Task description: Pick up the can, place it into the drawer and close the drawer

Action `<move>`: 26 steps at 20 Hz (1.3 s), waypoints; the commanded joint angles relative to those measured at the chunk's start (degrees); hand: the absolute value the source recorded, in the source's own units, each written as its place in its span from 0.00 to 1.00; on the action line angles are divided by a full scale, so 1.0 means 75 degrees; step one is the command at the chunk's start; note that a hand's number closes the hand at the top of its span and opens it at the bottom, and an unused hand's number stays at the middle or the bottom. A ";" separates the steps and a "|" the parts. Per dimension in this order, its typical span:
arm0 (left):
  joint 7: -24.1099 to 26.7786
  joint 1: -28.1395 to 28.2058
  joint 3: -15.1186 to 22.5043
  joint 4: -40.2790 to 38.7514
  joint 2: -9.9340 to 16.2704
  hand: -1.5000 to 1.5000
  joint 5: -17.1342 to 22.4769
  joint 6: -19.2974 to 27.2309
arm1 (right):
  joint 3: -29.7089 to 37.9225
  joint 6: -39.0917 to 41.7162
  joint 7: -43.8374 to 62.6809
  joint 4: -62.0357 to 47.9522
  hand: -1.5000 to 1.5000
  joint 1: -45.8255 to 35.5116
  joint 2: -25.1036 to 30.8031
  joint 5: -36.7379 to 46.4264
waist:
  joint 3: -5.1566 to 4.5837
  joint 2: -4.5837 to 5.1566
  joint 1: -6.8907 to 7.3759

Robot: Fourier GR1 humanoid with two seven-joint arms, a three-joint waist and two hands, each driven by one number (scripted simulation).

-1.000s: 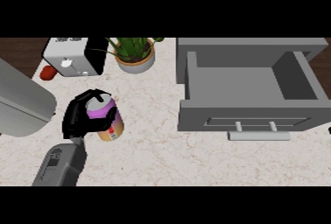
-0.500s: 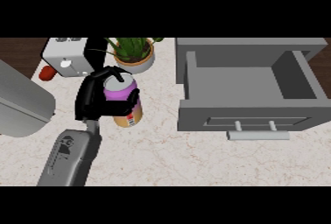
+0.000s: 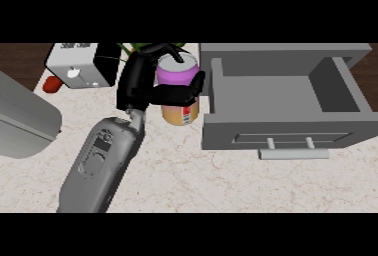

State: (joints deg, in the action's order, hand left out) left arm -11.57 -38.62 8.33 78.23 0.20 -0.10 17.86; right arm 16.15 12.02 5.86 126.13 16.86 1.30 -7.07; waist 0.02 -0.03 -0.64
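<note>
Black robot hand (image 3: pixel 159 90) curled around the purple-topped can (image 3: pixel 179 89), held above the marble desk (image 3: pixel 221 185) just left of the open grey drawer (image 3: pixel 284 95); risk of clipping the drawer's near wall if carried across too low.

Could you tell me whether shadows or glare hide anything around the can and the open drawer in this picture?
Head view: lighting is even, with no glare; the drawer interior shows only soft shading along its inner walls; the can is partly hidden by the left hand curled round it, not by shadow.
</note>
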 commanded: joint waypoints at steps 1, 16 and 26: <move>-0.0164 -0.1089 -0.0028 -0.0669 -0.0026 1.00 -0.0045 0.0217 | 0.0019 0.0100 0.0216 0.0482 0.00 0.0275 -0.0048 -0.0134 | -0.0001 0.0005 -0.0041; -0.0770 -0.4643 0.0642 -0.3395 -0.0027 1.00 0.1010 0.1757 | 0.0100 0.0090 0.0291 0.0240 0.00 0.0012 -0.0033 0.0019 | 0.0002 0.0029 -0.0173; 0.0028 -0.5582 0.1205 -0.5148 -0.0027 1.00 0.2099 0.1947 | 0.0288 0.0197 0.0146 -0.0336 0.00 -0.0495 0.0197 -0.0106 | 0.0007 0.0049 -0.0225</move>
State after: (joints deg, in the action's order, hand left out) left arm -12.30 -78.99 14.91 42.04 0.00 12.64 31.30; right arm 16.92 12.76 7.50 125.12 13.88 1.65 -6.97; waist 0.06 0.44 -2.47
